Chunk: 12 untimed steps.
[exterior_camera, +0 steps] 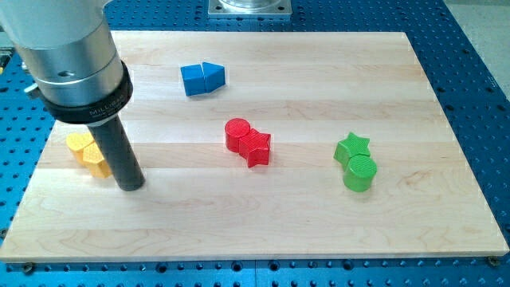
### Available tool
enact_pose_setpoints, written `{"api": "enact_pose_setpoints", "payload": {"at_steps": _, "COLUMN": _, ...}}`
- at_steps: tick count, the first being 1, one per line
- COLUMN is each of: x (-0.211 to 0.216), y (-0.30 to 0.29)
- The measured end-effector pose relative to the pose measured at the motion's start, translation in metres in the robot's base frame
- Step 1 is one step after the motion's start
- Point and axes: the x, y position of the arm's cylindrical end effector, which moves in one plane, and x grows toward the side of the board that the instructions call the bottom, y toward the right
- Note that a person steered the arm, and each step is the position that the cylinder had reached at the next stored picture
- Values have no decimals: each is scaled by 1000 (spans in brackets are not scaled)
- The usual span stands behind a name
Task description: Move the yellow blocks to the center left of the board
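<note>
Our rod stands upright, my tip (131, 185) touching the board (319, 215) just right of the yellow blocks (86, 151), partly hiding them.

The arm enters from the view's top left corner, its broad silver-grey cylinder ending in a black collar ringed with small, unreadable lettering. From that collar a straight dark rod descends, leaning slightly toward the view's right as it goes down. My tip (131, 186) rests on the desk (319, 215) at the view's left side, just to the right of the yellow blocks (88, 153), the rod's lower length standing directly against them.
</note>
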Motion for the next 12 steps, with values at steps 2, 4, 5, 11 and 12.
{"api": "enact_pose_setpoints", "payload": {"at_steps": 2, "x": 14, "y": -10}}
{"api": "enact_pose_setpoints", "payload": {"at_steps": 4, "x": -39, "y": -43}}
{"api": "enact_pose_setpoints", "payload": {"at_steps": 5, "x": -23, "y": -44}}
{"api": "enact_pose_setpoints", "payload": {"at_steps": 11, "x": -44, "y": -95}}
{"api": "enact_pose_setpoints", "payload": {"at_steps": 12, "x": -12, "y": -55}}
